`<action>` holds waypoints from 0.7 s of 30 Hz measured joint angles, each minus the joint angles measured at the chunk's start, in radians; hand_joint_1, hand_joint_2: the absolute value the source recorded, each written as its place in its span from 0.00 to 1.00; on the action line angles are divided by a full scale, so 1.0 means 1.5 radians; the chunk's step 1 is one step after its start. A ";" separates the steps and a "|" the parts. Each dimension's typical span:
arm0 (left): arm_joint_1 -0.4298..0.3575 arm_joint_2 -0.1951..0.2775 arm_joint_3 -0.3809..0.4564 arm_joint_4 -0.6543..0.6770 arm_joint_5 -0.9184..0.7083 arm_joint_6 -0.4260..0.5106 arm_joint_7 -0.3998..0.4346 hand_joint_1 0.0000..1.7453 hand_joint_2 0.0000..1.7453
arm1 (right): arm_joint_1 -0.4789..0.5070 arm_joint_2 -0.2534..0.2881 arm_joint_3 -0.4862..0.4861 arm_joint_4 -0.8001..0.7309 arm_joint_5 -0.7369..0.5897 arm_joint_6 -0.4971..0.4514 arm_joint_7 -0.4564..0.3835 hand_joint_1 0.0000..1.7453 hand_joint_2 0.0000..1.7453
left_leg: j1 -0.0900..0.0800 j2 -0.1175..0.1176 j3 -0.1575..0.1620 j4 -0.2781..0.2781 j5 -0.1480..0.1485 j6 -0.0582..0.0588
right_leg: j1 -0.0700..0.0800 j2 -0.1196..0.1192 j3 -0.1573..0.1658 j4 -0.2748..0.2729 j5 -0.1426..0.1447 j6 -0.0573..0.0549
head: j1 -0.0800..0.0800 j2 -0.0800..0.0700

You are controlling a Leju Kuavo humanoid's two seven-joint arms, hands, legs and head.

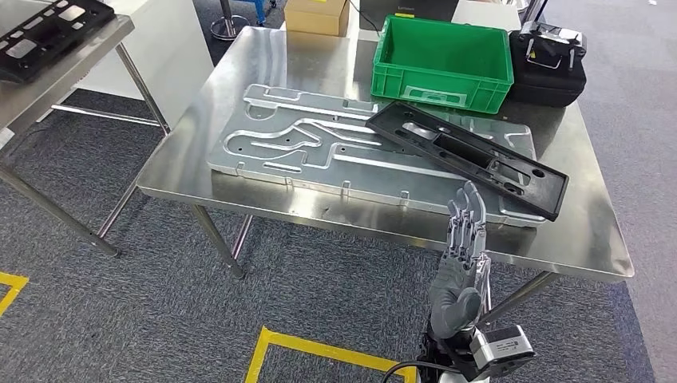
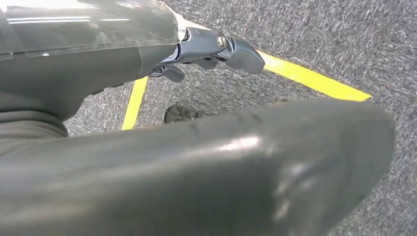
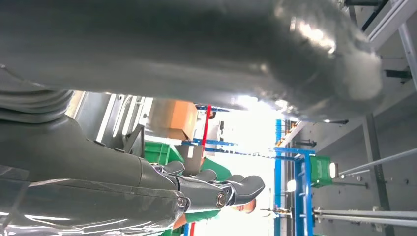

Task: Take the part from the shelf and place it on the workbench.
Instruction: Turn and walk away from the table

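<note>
**Part lies on the worktop, our right hand holds nothing**

The black part [image 1: 471, 157], a long flat frame with cut-outs, lies at a slant across the silver machined plate [image 1: 319, 148] on the steel worktop [image 1: 583, 239]. One end rests near the green bin [image 1: 443, 60]; the other end reaches past the plate's near edge toward the worktop's front right. Nothing grips it.

Our right hand [image 1: 465, 239] stands upright just in front of the worktop's near edge, fingers straight and loosely apart, holding nothing. It is near the part's lower end but apart from it. Our left hand [image 2: 206, 51] hangs low over the grey carpet and yellow floor tape [image 2: 314, 81]; its fingers look open and nearly straight with nothing in them.

We judge the placing step to be done or nearly done, since the part is already set down and free. What is left, as we read it, is to draw the right arm back and down without brushing the part's overhanging end. A second black frame [image 1: 44, 36] lies on another steel table at far left, and a black case [image 1: 547, 68] sits beside the bin.
</note>
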 joint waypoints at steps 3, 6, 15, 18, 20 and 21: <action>-0.002 0.000 0.002 0.000 0.001 -0.002 0.000 0.00 0.00 | -0.004 0.000 0.000 0.001 -0.001 0.000 0.000 0.00 0.00 | -0.003 0.000 -0.008 0.008 0.004 -0.009 | 0.004 0.001 0.044 -0.089 0.027 -0.007 | 0.000 0.000; -0.003 0.000 0.002 0.000 0.001 -0.003 0.000 0.00 0.00 | -0.006 0.000 0.000 0.001 -0.001 -0.001 0.000 0.00 0.00 | -0.003 -0.001 -0.014 0.010 0.007 -0.022 | 0.005 0.001 0.035 -0.092 0.037 -0.020 | -0.001 0.000; -0.003 0.000 0.007 0.000 0.002 -0.010 -0.001 0.00 0.00 | -0.006 0.000 0.000 0.002 -0.002 -0.001 0.000 0.00 0.00 | 0.001 -0.001 -0.005 0.123 -0.100 -0.031 | 0.008 -0.002 -0.029 -0.089 0.086 -0.035 | -0.002 0.000; -0.006 0.001 0.008 -0.001 0.002 -0.010 -0.002 0.00 0.00 | -0.006 -0.001 0.000 0.001 -0.001 -0.002 0.000 0.00 0.00 | -0.004 -0.002 0.075 -0.005 -0.073 -0.017 | 0.009 -0.002 -0.040 -0.089 0.104 -0.026 | -0.002 0.000; -0.006 0.002 0.009 -0.001 0.002 -0.010 -0.004 0.00 0.00 | -0.006 -0.001 0.000 0.002 -0.001 -0.003 0.000 0.00 0.00 | -0.010 -0.002 0.075 -0.014 -0.064 -0.008 | 0.007 -0.004 -0.040 -0.093 0.115 -0.017 | -0.002 0.000; -0.005 0.001 0.009 -0.001 0.003 -0.010 -0.004 0.00 0.00 | -0.006 -0.001 0.000 0.002 -0.001 -0.003 -0.001 0.00 0.00 | -0.008 -0.001 0.071 -0.016 -0.057 -0.004 | 0.006 -0.003 -0.041 -0.095 0.120 -0.013 | -0.003 0.000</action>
